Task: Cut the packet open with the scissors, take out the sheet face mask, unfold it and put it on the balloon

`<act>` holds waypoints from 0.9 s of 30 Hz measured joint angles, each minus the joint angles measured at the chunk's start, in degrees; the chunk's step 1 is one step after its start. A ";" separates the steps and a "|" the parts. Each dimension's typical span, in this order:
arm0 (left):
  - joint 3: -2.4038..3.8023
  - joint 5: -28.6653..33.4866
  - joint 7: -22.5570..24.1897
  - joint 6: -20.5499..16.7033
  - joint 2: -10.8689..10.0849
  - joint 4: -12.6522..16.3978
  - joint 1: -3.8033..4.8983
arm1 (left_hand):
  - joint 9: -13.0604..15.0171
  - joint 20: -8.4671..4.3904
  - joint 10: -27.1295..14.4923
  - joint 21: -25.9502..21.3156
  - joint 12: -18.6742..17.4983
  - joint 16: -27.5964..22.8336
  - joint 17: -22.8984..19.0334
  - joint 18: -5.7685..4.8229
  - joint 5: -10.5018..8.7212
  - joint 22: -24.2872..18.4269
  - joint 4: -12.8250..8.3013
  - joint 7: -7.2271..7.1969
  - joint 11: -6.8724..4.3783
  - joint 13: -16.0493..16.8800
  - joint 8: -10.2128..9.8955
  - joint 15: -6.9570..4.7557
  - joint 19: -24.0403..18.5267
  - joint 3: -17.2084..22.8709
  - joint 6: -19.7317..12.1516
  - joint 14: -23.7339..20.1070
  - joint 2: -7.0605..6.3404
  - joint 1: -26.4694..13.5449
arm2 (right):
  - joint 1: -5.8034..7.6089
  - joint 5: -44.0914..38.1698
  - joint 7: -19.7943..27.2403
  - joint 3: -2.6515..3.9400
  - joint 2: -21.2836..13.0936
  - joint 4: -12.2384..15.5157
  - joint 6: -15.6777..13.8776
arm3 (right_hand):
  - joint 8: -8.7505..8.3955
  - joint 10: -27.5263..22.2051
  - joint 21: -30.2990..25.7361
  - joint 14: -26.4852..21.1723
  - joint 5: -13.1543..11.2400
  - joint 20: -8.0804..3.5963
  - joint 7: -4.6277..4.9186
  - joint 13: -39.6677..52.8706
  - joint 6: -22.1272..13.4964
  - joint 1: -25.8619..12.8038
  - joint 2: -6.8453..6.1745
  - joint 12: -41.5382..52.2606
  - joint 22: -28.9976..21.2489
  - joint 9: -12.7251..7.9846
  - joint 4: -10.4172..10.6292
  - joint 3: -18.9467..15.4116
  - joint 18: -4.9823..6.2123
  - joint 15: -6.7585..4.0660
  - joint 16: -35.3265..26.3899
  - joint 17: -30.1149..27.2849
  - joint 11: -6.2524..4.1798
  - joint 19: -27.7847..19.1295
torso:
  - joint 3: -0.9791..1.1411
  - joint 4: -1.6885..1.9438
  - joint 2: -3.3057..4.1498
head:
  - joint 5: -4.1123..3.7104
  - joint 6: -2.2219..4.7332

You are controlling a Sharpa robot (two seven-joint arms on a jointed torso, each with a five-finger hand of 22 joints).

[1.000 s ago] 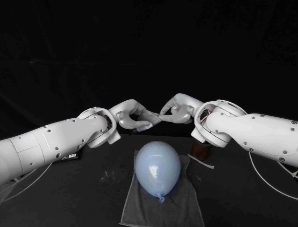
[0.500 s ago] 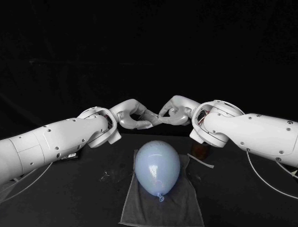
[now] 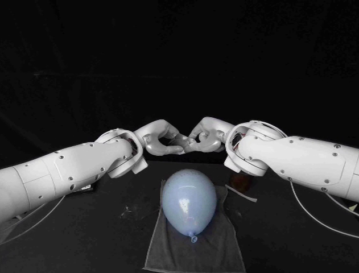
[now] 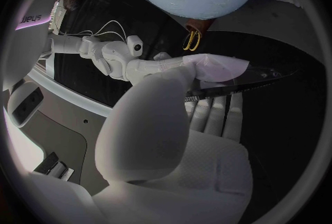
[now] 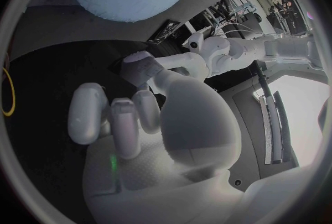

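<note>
Head view first: the left hand (image 3: pixel 157 141) and the right hand (image 3: pixel 205 136) meet fingertip to fingertip above the far end of the black worktop (image 3: pixel 81 239). Nearer the robot lies the pale blue oval balloon (image 3: pixel 189 198), knot towards the robot, on a grey folded cloth (image 3: pixel 197 250). What sits between the hands is too small to make out here.

Over to the left wrist view, and there it is: a thin, dark glossy film, held up in the air, well apart from the balloon. The left hand's thumb presses on top and its fingers (image 4: pixel 216 113) lie beneath, so that hand is clamped on the film. It lies just under a pale fingertip of the right hand. Beyond, beside the balloon, stand the yellow-handled scissors (image 4: pixel 191 40) in a brown cup.

Right wrist view: the right hand's fingers (image 5: pixel 90 113) are curled in towards the palm, but I cannot tell whether they grip the film or merely touch it.

The step looks like unfolding. To do it well, each hand wants a firm pinch on a separate layer or edge, then a slow, even pull apart so the film opens without tearing, finishing over the balloon.

The count: two hands, one balloon, one cloth, one film, one pair of scissors.
</note>
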 measured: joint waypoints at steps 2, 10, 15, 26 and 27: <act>0.00 -0.01 -0.02 0.02 0.08 0.00 0.00 | 0.00 0.00 0.00 0.00 0.00 0.00 0.00 0.00 0.00 0.00 -0.16 0.00 0.00 0.00 0.04 0.00 0.00 0.16 0.00 0.00 0.00 0.00 | -0.05 -0.02 0.00 -0.05 0.21 -0.36 0.07 | 0.93 0.25 0.00 -0.13 -0.32 -0.12 -0.64 0.00 0.87 0.23 1.03 0.32 0.24 0.41 -0.06 0.76 0.00 -0.13 -0.01 0.00 -0.41 0.12 | 0.00 0.01 0.00 | -0.09 0.02; 0.01 0.08 -0.04 0.00 0.26 0.14 0.03 | 1.24 0.00 -0.01 0.00 0.00 -0.48 -0.22 0.00 -0.12 0.00 -0.30 0.45 0.01 -0.06 0.26 0.01 0.00 0.82 -0.65 -0.01 -0.45 -0.45 | -0.37 1.15 1.22 -0.19 -0.31 -0.21 -1.07 | 5.79 2.39 0.95 -0.11 -1.01 -1.78 -2.98 -0.04 4.43 1.06 3.36 3.57 1.16 2.55 -2.14 4.53 -0.01 -2.38 0.25 0.00 -2.56 0.94 | 0.01 0.03 0.03 | -0.19 0.08; 0.06 0.58 -0.01 -0.14 0.24 0.15 0.07 | 2.02 0.17 -3.45 -1.01 -0.21 -2.08 -1.27 -1.33 -0.05 -0.17 -0.86 2.41 1.15 -0.10 -2.68 0.93 -2.05 -0.46 -5.51 -3.46 -2.58 -2.60 | -0.53 3.70 2.83 -0.25 -1.44 0.53 -3.62 | 5.79 2.59 0.95 -0.11 -1.12 -1.98 -3.05 -0.05 4.48 1.04 3.49 3.58 1.17 2.55 -2.52 4.91 -0.02 -2.39 0.38 -0.05 -2.76 0.74 | 0.03 -0.02 0.02 | -0.19 0.07; 0.01 3.06 -1.53 -0.82 -0.28 0.09 0.04 | -8.68 0.47 -26.48 -5.37 -1.09 -5.51 -6.48 -3.13 0.61 -1.52 3.00 -1.36 6.34 -1.14 -18.63 5.00 -16.93 -40.98 -34.21 -23.80 -7.69 -4.67 | -0.57 6.64 3.98 -0.21 -2.82 -0.61 -9.30 | 5.79 2.69 0.94 -0.11 -1.11 -2.16 -3.26 -0.01 4.27 0.90 3.64 3.57 1.39 2.55 -2.83 5.22 -0.03 -2.38 0.37 -0.04 -2.86 0.92 | 0.04 -0.07 -0.04 | -0.67 0.51; 0.01 3.42 -1.60 -0.95 -0.36 0.15 0.04 | -9.50 0.45 -28.59 -5.37 -1.37 -5.67 -6.95 -3.14 0.61 -1.52 3.01 -1.56 6.45 -1.28 -19.57 5.26 -17.74 -41.92 -36.32 -25.75 -8.00 -4.99 | -0.58 6.53 3.86 -0.21 -2.90 -0.89 -9.72 | 5.79 2.69 0.94 -0.11 -0.99 -2.16 -3.26 -0.01 4.27 0.90 3.64 3.57 1.41 2.55 -2.83 5.22 -0.03 -2.38 0.37 -0.04 -2.86 0.92 | 0.04 -0.08 -0.04 | -0.74 0.56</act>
